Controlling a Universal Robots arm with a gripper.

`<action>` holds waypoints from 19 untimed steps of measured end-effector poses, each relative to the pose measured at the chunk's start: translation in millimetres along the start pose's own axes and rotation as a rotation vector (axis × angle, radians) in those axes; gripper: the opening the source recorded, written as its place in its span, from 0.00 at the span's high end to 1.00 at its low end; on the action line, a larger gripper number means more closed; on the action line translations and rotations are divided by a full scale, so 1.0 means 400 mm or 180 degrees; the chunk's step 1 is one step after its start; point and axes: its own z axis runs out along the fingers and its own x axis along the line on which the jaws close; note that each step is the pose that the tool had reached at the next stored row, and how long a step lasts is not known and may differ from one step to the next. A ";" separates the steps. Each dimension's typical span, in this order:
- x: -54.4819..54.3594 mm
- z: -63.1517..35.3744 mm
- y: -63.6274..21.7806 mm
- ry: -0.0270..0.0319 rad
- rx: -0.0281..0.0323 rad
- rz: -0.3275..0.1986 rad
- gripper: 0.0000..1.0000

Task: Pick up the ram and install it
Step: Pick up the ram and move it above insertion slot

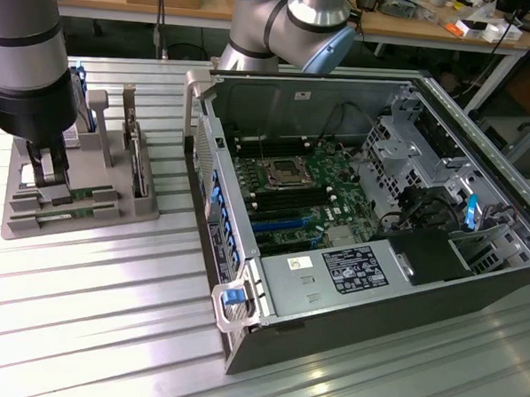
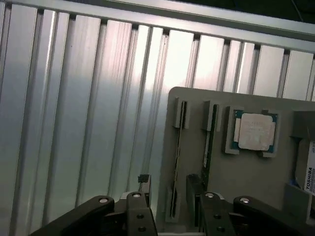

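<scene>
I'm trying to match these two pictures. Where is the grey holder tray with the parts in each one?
Exterior view: the grey holder tray sits on the ribbed table at the exterior view's left, beside the open computer case.
Wrist view: the tray lies below the camera, carrying the square processor chip.
Shared landmark: the open gripper, poised over the tray's slots.

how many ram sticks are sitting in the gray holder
2. Both stand on edge in neighbouring slots of the gray holder: one ram stick between the open gripper's fingers, the other in the next slot toward the processor chip. The gripper hides their near ends.
</scene>
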 end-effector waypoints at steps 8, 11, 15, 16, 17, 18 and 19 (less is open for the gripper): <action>0.000 0.014 0.000 -0.0009 0.0004 0.0226 0.58; 0.000 0.018 0.000 -0.0009 0.0004 0.0226 0.58; 0.000 0.026 0.000 -0.0009 0.0004 0.0226 0.58; 0.000 0.028 0.000 -0.0009 0.0004 0.0227 0.58; 0.001 0.029 0.000 -0.0009 0.0004 0.0226 0.58; 0.001 0.031 0.000 -0.0009 0.0005 0.0226 0.58; 0.001 0.034 -0.001 -0.0009 0.0005 0.0226 0.58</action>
